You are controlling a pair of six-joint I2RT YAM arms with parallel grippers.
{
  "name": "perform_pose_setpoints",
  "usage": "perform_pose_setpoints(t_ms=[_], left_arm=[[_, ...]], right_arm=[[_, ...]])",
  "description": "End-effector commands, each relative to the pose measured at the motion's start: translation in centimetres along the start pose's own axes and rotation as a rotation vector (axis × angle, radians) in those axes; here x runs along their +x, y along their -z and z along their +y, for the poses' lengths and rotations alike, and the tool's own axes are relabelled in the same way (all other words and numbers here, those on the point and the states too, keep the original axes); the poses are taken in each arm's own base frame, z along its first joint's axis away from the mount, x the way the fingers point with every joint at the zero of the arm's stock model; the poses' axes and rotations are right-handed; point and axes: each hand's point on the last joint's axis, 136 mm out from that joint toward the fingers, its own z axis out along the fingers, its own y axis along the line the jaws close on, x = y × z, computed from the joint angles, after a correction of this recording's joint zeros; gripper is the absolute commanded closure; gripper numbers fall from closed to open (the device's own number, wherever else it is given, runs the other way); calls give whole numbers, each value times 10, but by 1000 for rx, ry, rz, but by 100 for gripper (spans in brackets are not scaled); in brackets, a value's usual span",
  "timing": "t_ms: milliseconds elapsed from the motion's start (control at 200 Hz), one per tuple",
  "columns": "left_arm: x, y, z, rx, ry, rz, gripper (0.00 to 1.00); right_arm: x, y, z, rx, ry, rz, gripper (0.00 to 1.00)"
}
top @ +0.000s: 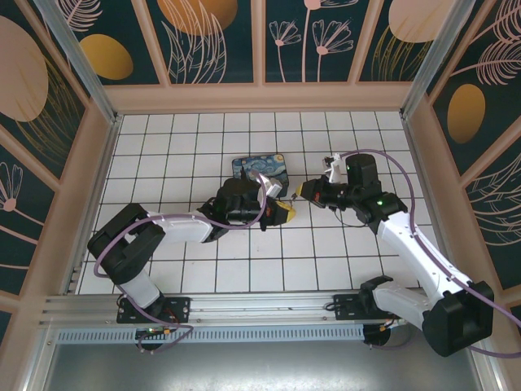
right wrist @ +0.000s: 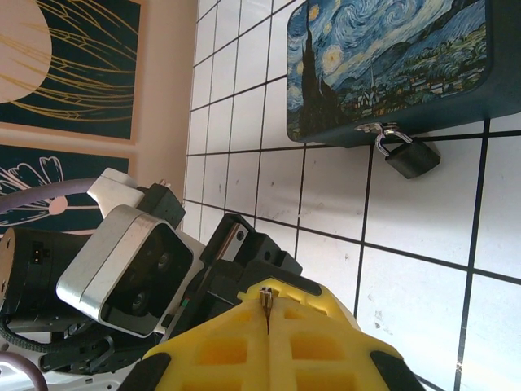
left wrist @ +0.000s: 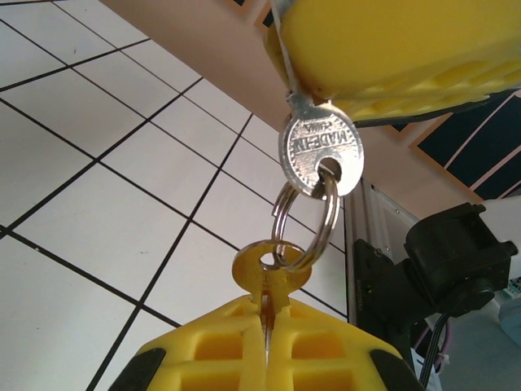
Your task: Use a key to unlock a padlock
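You have the painted tin [right wrist: 391, 65] on the tiles, the right gripper [right wrist: 267, 305] clenching the silver key [left wrist: 319, 155], the left gripper [left wrist: 267, 318] clenching the brass key [left wrist: 273, 273] ringed to it, and the padlock [right wrist: 413, 157] hanging shut on the tin, well apart, so insertion and turning remain.

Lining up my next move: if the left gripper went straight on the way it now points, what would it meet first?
Probably the silver key on the ring just ahead, then the yellow finger of the right gripper holding it.
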Motion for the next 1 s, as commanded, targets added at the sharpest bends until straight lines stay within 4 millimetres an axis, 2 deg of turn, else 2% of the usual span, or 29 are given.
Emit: perform_pose_setpoints(t_ms=[0, 155, 280, 400, 455, 581, 801, 996], left_arm=[[-4, 5, 8, -64, 2, -7, 100], [0, 8, 26, -187, -12, 58, 100], [2, 11, 27, -222, -44, 119, 100], [6, 12, 30, -241, -48, 163, 100], [9, 12, 31, -245, -40, 183, 100], [10, 12, 30, -245, -42, 220, 100], [9, 11, 27, -237, -54, 251, 100], [13, 12, 28, -240, -41, 248, 100]], right_arm=[[-2, 6, 3, -6, 37, -16, 96], [0, 5, -10, 1, 29, -27, 87], [0, 5, -17, 10, 28, -33, 68], [-3, 8, -21, 43, 48, -46, 59], [-6, 11, -20, 54, 67, -59, 59], [-1, 7, -6, -23, 112, -28, 67], [13, -14, -15, -28, 137, 60, 75], [18, -28, -21, -12, 143, 113, 76]])
